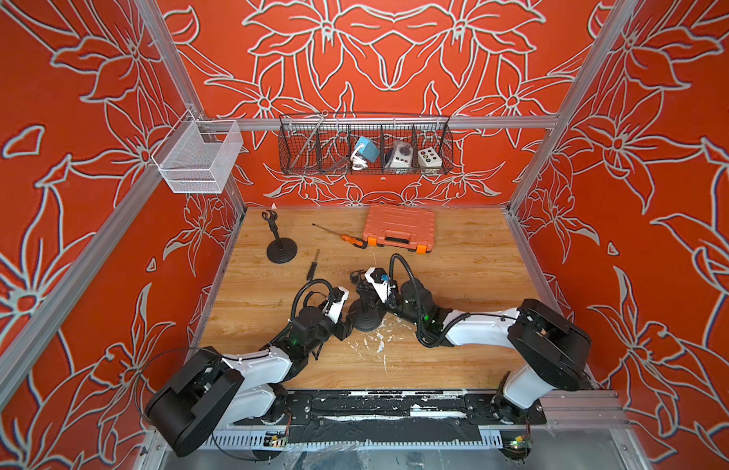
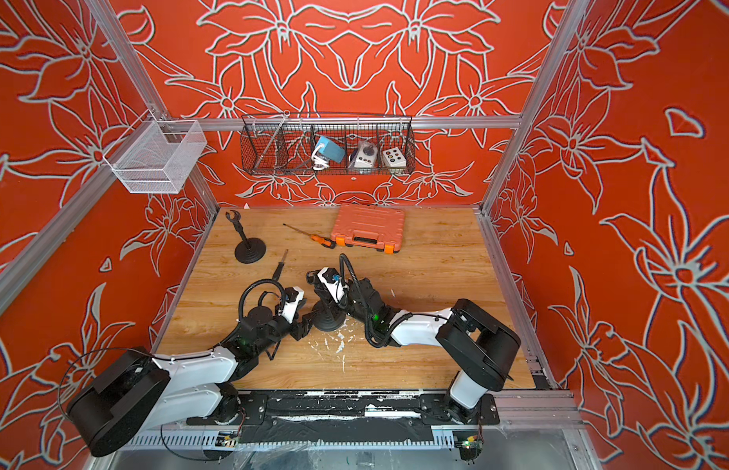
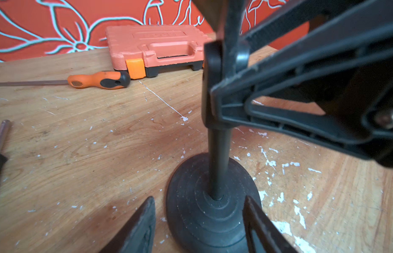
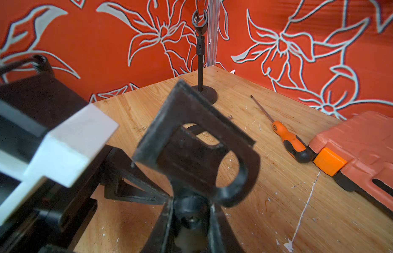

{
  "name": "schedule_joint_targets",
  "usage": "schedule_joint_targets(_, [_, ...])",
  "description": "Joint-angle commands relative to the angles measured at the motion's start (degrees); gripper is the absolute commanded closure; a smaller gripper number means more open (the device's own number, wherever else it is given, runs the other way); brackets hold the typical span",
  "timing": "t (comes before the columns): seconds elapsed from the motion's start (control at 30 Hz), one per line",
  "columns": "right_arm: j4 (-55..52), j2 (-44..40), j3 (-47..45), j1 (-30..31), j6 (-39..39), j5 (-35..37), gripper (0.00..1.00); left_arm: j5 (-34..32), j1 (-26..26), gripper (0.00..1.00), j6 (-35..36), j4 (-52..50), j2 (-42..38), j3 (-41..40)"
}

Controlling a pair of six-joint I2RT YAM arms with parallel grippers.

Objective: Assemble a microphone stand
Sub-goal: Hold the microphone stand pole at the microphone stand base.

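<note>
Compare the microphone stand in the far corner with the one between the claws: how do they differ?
The far stand stands free, untouched; the near stand is clamped below its clip by the right claw, the left claw straddling its base. The far stand sits back left; the near stand centrally. Both are black, upright, with round bases and clips.

Red floral walls (image 1: 395, 61), aluminium frame rails (image 1: 497, 122), scuffed wooden tabletop (image 1: 456, 366), black wire basket (image 1: 447, 146), white mesh basket (image 1: 196, 162).

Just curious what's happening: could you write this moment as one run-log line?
left gripper: open, straddling base | right gripper: shut on pole | pole: upright in base | clip: atop pole
</note>
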Motion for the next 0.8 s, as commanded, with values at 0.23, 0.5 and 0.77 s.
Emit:
schedule_joint_targets(0.23, [-8.99,-2.12,-3.17,3.1,0.88,9.17,1.0,4.61,-0.89,0.45,1.53,6.04,5.69,4.15])
schedule_joint_targets(0.5, [-6.36,-2.07,-5.73,4.01,2.55,10.77,1.0,4.94,-1.86,0.46,2.54,6.94,8.47,5.67])
schedule_joint_targets(0.77, [-11.94,-2.5,-4.41,7.3,3.8,19.45,1.0,2.21,-1.92,0.52,1.55,10.17,12.96,6.65])
